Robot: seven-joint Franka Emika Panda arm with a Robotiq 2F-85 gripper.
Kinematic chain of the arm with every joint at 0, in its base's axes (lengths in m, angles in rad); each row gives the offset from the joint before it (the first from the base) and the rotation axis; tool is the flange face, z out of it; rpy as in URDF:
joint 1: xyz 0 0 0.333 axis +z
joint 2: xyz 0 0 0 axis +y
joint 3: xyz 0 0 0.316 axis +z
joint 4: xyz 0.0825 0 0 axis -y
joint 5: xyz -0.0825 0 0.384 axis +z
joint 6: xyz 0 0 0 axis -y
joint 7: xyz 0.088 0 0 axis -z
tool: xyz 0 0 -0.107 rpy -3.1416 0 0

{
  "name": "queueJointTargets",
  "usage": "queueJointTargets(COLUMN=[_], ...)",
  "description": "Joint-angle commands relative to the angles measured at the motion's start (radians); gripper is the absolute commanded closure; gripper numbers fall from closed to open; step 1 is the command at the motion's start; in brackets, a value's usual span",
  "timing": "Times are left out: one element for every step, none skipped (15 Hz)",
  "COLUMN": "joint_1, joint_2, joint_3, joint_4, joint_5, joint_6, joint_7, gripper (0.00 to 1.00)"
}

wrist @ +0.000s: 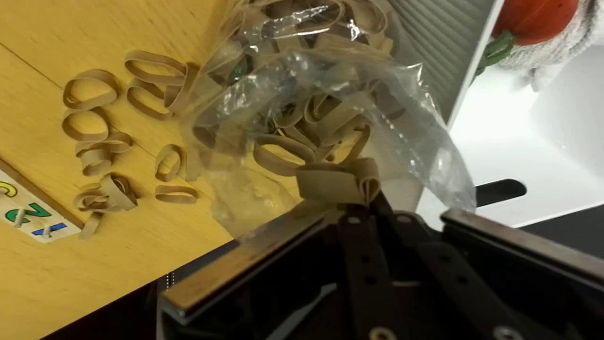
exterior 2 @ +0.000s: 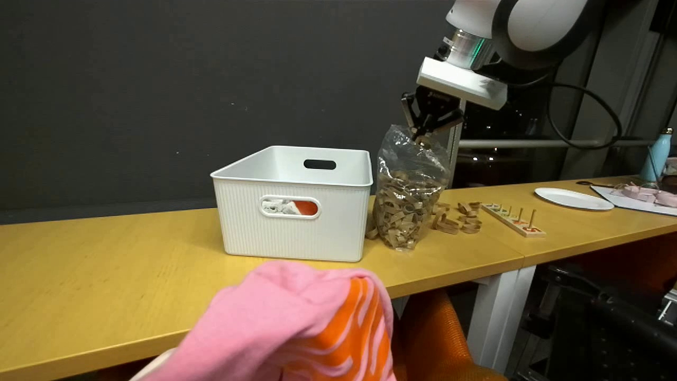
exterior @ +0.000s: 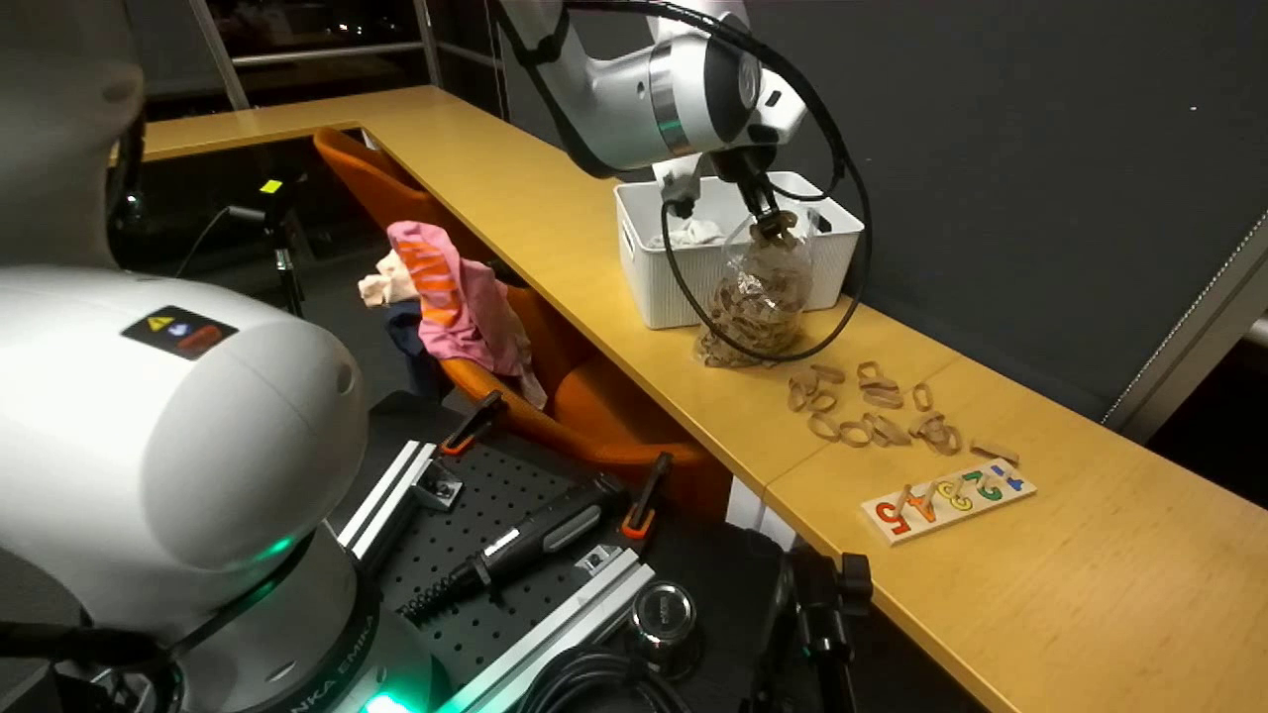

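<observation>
The pincer (wrist: 370, 207) is closed narrow in the wrist view, its tips pinching a tan band (wrist: 325, 184) that juts from them toward eleven o'clock. A clear plastic bag (wrist: 302, 71) gapes beyond, at eleven to twelve, with more such bands inside. Loose bands (wrist: 120, 193) lie on the wooden tabletop (wrist: 94, 274) toward ten o'clock, and part of a number board (wrist: 37, 223) shows at nine. A white bin (wrist: 561, 141) takes up two o'clock, a red round thing (wrist: 538, 19) within it.

In an exterior view, the pincer (exterior: 768, 223) sits right at the top of the plastic bag, whose full belly is at six o'clock, just in front of the bin. The loose bands spread toward five o'clock, the board farther out the same way.

In an exterior view, the held band (exterior 2: 423, 142) shows at the pincer's tips by the bag's mouth; whether it is inside the plastic, I cannot tell. The bin stands at eight o'clock, a white plate (exterior 2: 574, 199) at four.
</observation>
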Motion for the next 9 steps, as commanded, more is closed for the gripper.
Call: queueJointTargets(joint_1=[0.026, 0.029, 0.031, 0.031, 0.031, 0.031, 0.032, 0.032, 0.032], joint_2=[0.016, 0.017, 0.014, 0.013, 0.012, 0.012, 0.010, 0.010, 0.008], joint_3=[-0.022, -0.023, -0.024, -0.023, -0.023, -0.023, -0.023, -0.025, -0.024], joint_4=[0.036, 0.040, 0.040, 0.042, 0.044, 0.046, 0.045, 0.046, 0.046], joint_5=[-0.027, -0.026, -0.026, -0.024, -0.022, -0.022, -0.022, -0.023, -0.022], joint_6=[0.003, 0.001, -0.002, -0.002, -0.005, -0.006, -0.008, -0.008, -0.009], joint_7=[0.028, 0.031, 0.032, 0.032, 0.033, 0.035, 0.037, 0.041, 0.043], gripper=[0.91, 0.67, 0.66, 0.64, 0.57, 0.51, 0.42, 0.36, 0.30])
